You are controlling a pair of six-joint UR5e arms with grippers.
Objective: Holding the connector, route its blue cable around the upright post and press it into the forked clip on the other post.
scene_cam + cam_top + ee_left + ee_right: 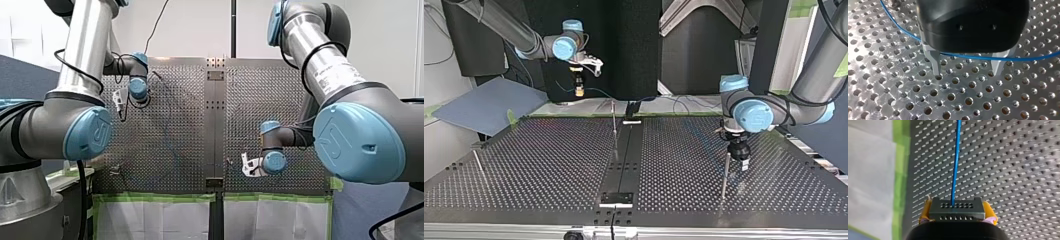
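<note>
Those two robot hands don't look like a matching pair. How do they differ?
My left hand has bare metal fingers; my right hand has yellow pads. My left hand is open and holds nothing; my right hand is shut on the connector, its blue cable running ahead. In the top view my left hand hangs low over the table, my right hand higher. Both have two fingers.

There are two arms (pixel 504 25) (pixel 814 75), one connector (pixel 957 209), one blue cable (pixel 956 165), three upright posts (pixel 614 120) (pixel 725 175) (pixel 479 165) and one perforated table (pixel 549 165).
</note>
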